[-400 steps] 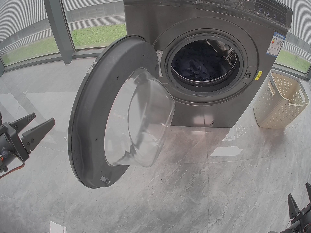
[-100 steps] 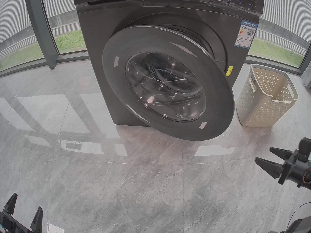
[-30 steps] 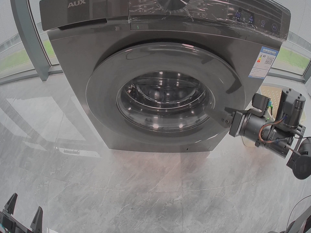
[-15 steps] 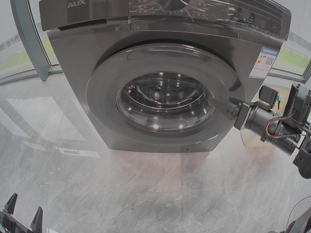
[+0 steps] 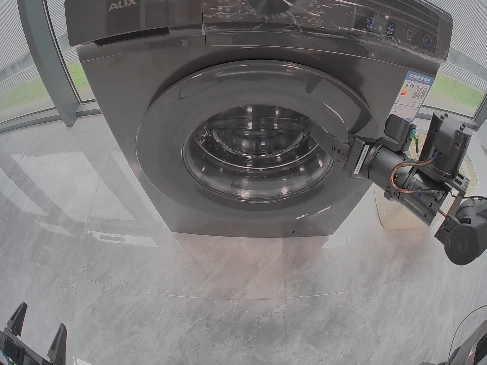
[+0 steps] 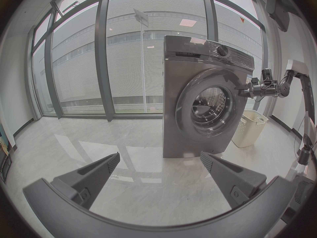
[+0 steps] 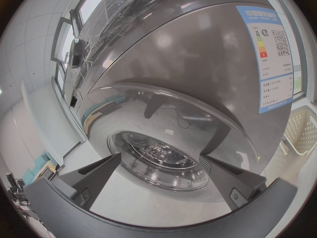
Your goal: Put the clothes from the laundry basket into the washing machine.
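Grey marbled floor (image 5: 203,290) lies across the foreground.

1. Far left, low. The left gripper (image 5: 40,320) hangs well above the floor, well apart from the appliance. Its two fingers are spread wide with nothing between them.

2. Centre. The washing machine (image 5: 127,77) stands upright with its front to the room. It is dark grey metal, and clear film covers the control strip along the top. Its round door (image 5: 167,143) lies closed or very nearly closed against the front. I cannot tell whether the latch has caught. The glass porthole (image 5: 253,153) throws back reflections of the room, and no garment can be made out through it.

3. Right of centre. The right gripper (image 5: 329,145) is held level at the door's right-hand side, where the latch would be. Its claw is parted wide and grips nothing. One finger appears to rest against the door's rim beside the glass.

4. Far right. The laundry basket (image 6: 249,129) is cream perforated plastic and stands on the floor just beside the machine's right flank. No clothes rise above its rim, and the stretch of inner wall that I can see is bare.

Assessment. I judge the loading to be done, with the clothes most likely in the drum, and the step in hand to be shutting the door. The next move calls for a firm, square press on the latch side until the door seats. The arm should then draw straight back so the open fingers do not catch the rim.
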`<state>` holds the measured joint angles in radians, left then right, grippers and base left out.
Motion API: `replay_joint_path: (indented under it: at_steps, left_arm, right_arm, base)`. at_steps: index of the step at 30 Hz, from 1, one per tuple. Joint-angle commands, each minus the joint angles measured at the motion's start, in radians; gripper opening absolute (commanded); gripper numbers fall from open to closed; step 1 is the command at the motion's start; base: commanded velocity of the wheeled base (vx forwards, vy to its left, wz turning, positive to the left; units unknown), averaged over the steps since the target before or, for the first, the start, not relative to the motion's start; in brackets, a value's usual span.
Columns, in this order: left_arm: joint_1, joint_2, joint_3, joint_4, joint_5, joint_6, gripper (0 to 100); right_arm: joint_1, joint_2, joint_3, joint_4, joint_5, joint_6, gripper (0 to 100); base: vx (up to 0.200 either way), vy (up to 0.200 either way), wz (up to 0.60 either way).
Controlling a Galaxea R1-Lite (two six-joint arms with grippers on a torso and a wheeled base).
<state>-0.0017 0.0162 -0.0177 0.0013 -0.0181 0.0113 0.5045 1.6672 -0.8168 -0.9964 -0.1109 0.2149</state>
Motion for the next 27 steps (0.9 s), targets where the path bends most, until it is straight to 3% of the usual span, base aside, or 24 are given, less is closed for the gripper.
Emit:
replay_joint_path:
  at_steps: [1,6,8,12,13,15,17,20,22,27]
  left_arm:
    - [0.0,-0.015,0.016,0.0,0.0,-0.001,100]
    - [0.0,-0.015,0.016,-0.001,0.0,-0.001,100]
    - [0.0,-0.015,0.016,-0.001,0.0,-0.001,100]
    - [0.0,-0.015,0.016,0.0,0.0,-0.001,100]
    - [0.0,-0.015,0.016,0.0,0.0,-0.001,100]
    - [0.0,-0.015,0.016,0.0,0.0,-0.001,100]
    - [0.0,-0.015,0.016,0.0,0.0,0.001,100]
    - [0.0,-0.015,0.016,0.0,0.0,0.001,100]
    - [0.0,-0.015,0.016,0.0,-0.002,0.001,100]
    - [0.0,-0.015,0.016,0.0,-0.002,0.001,100]
  right_arm:
    - [0.014,-0.004,-0.001,-0.024,-0.009,-0.005,100]
    - [0.082,-0.118,0.105,-0.011,0.022,-0.026,100]
    - [0.163,-0.285,0.306,0.021,0.109,-0.058,100]
    - [0.181,-0.48,0.489,0.087,0.138,-0.111,100]
    - [0.181,-0.48,0.489,0.087,0.138,-0.111,100]
    - [0.144,-0.604,0.611,0.094,0.161,-0.127,100]
    - [0.114,-0.664,0.648,0.099,0.16,-0.129,100]
    - [0.08,-0.73,0.67,0.104,0.154,-0.127,100]
    - [-0.014,-0.83,0.694,0.128,0.131,-0.129,100]
    - [-0.146,-0.968,0.696,0.219,0.12,-0.152,100]
  base:
    - [0.0,0.0,0.0]
    - [0.0,0.0,0.0]
    - [0.0,0.0,0.0]
    - [0.0,0.0,0.0]
    - [0.0,0.0,0.0]
    - [0.0,0.0,0.0]
    - [0.0,0.0,0.0]
    - [0.0,0.0,0.0]
    - [0.0,0.0,0.0]
    - [0.0,0.0,0.0]
